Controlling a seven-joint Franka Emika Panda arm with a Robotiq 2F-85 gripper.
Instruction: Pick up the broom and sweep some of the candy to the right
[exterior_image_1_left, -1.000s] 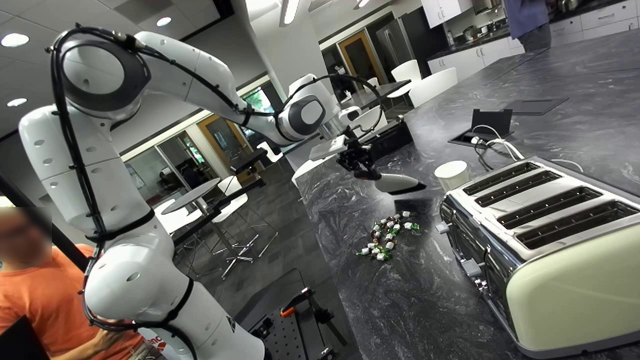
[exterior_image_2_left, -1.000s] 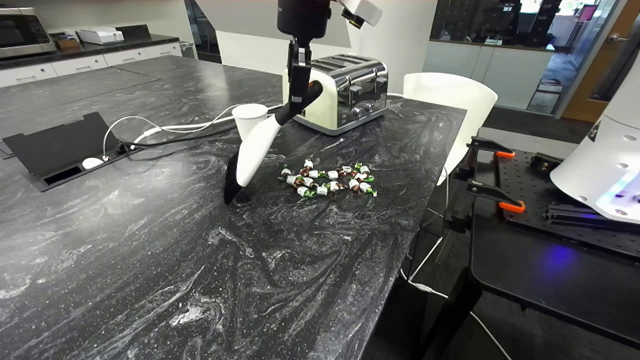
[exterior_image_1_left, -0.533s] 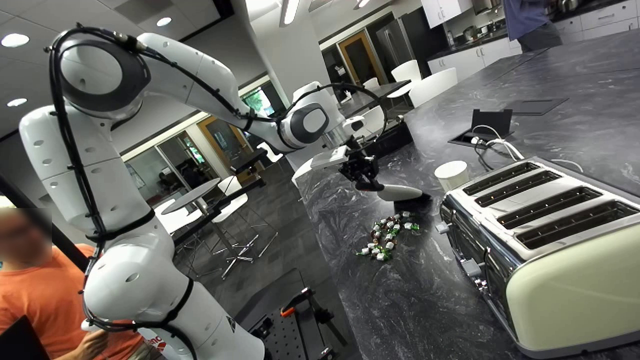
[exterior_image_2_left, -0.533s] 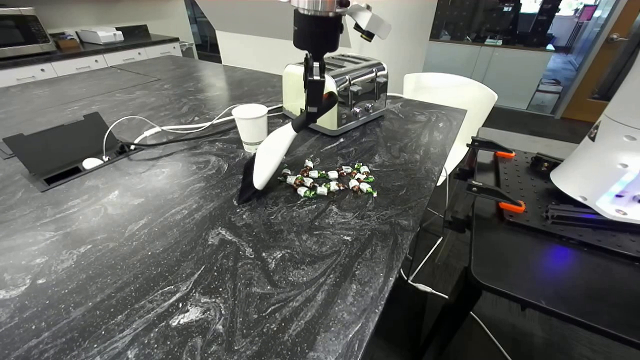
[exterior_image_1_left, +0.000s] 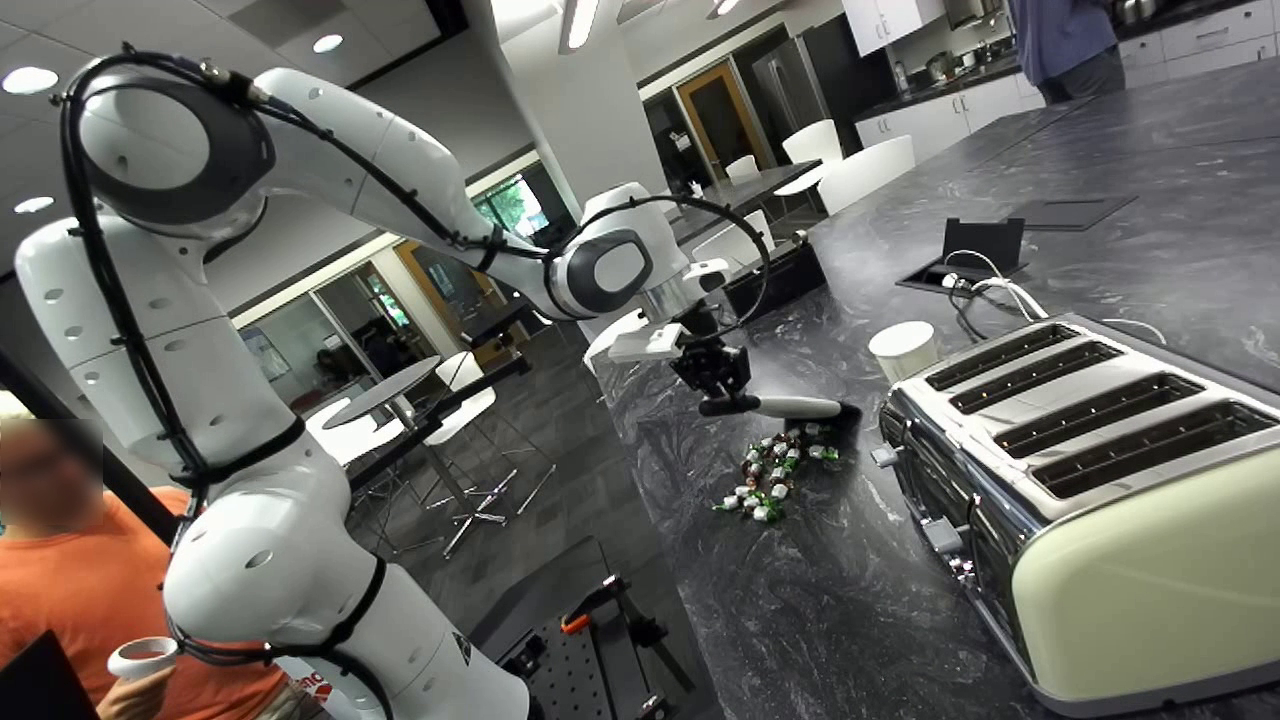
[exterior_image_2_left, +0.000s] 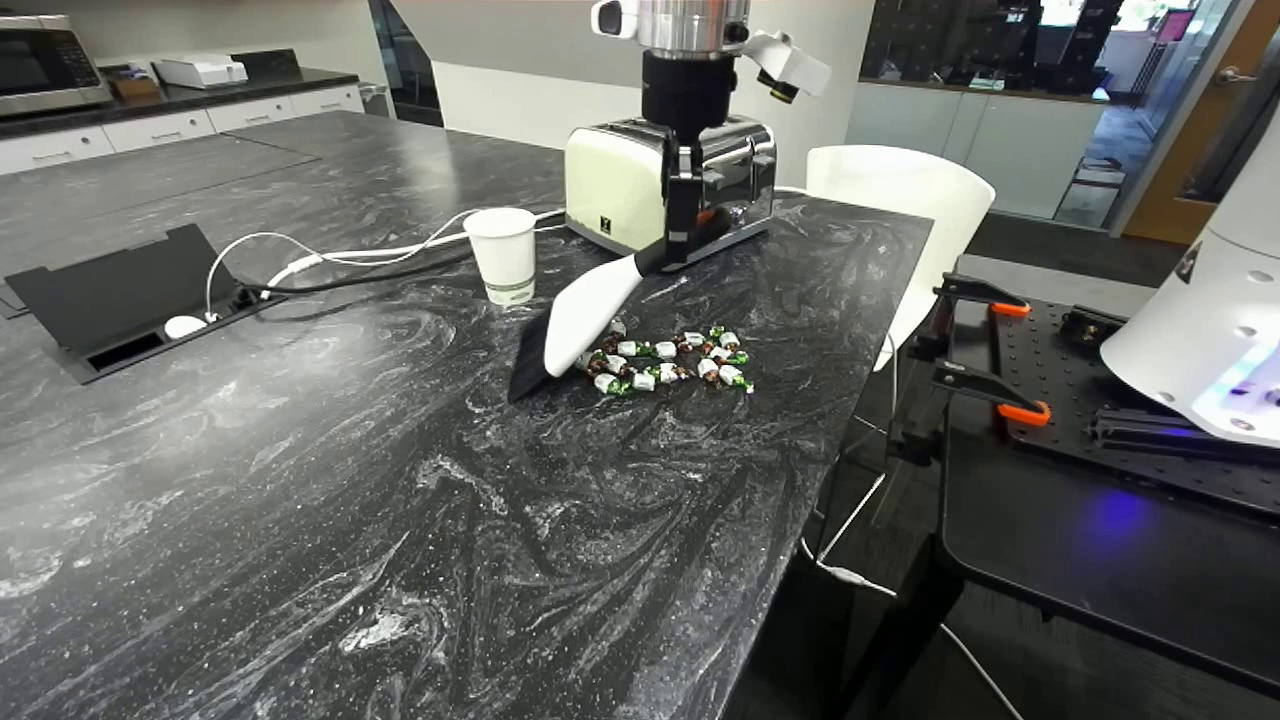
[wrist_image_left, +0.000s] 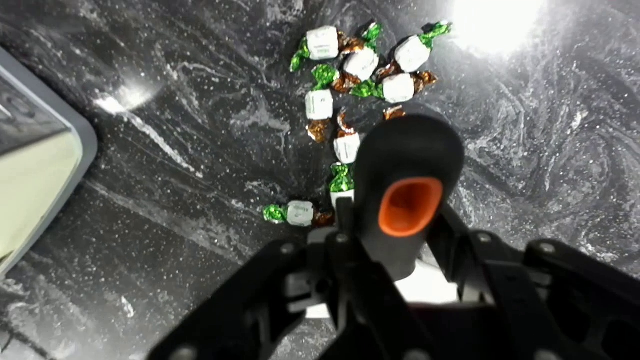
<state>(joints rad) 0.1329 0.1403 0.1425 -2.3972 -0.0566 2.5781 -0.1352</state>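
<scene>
Jaws clasping the broom (exterior_image_2_left: 592, 312), candy (exterior_image_2_left: 666, 350) beside it, upright paper cup (exterior_image_2_left: 503, 256), inside mostly hidden

The gripper (exterior_image_2_left: 681, 236) is clamping the broom (exterior_image_2_left: 592, 316) by its dark handle (exterior_image_2_left: 652, 258) — white head slanting down, bristles (exterior_image_2_left: 532, 362) facing the countertop (exterior_image_2_left: 450, 530) — and it's partly hiding the candy (exterior_image_2_left: 668, 373) from this angle, a paper cup (exterior_image_2_left: 503, 252) standing upright nearby.
</scene>
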